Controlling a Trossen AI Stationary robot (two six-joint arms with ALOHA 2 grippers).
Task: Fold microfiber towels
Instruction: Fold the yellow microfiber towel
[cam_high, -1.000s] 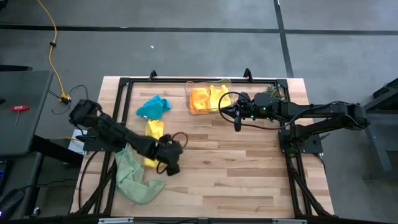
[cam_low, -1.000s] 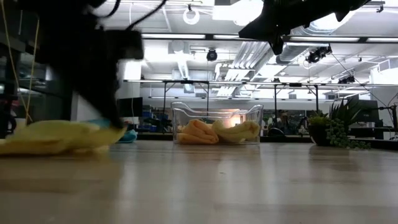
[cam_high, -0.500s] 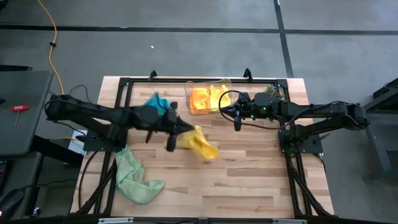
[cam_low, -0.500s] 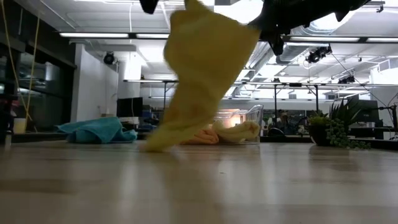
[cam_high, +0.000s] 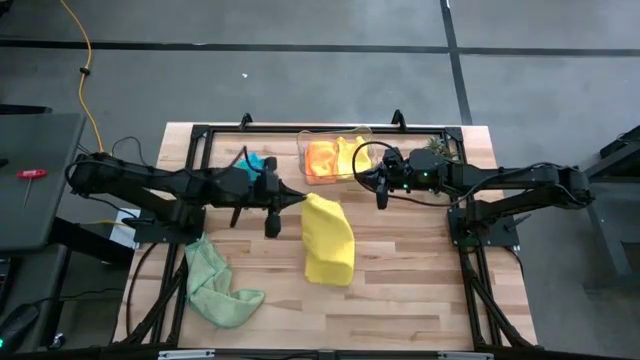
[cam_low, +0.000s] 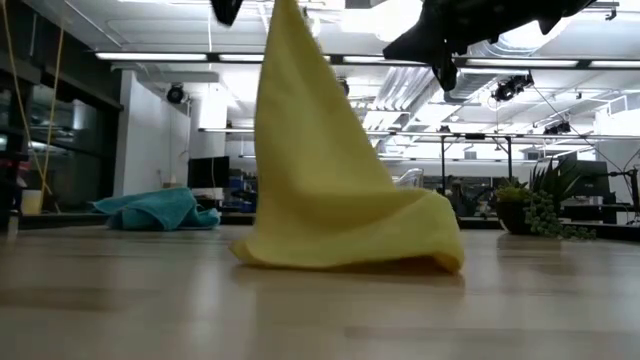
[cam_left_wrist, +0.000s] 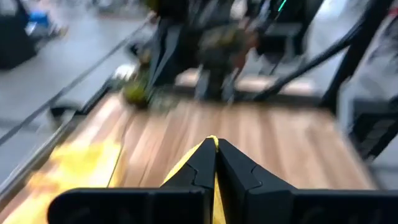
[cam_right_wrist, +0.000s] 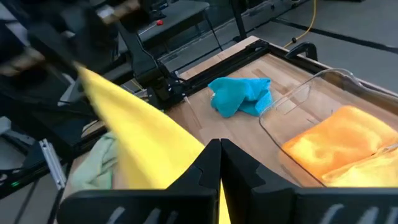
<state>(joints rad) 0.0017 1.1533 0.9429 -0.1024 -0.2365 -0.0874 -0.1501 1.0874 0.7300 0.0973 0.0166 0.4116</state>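
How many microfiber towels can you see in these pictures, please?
5: a yellow towel hanging from the left end effector at mid-table, a teal towel behind the left arm, a green towel at the front left, and an orange towel and second yellow towel in the bin.

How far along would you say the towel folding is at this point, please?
Early. An orange towel and a yellow one already sit in the clear bin. The left claw is shut on a corner of the yellow towel, draping it onto the table. The teal towel and green towel lie crumpled. The right claw waits, shut.
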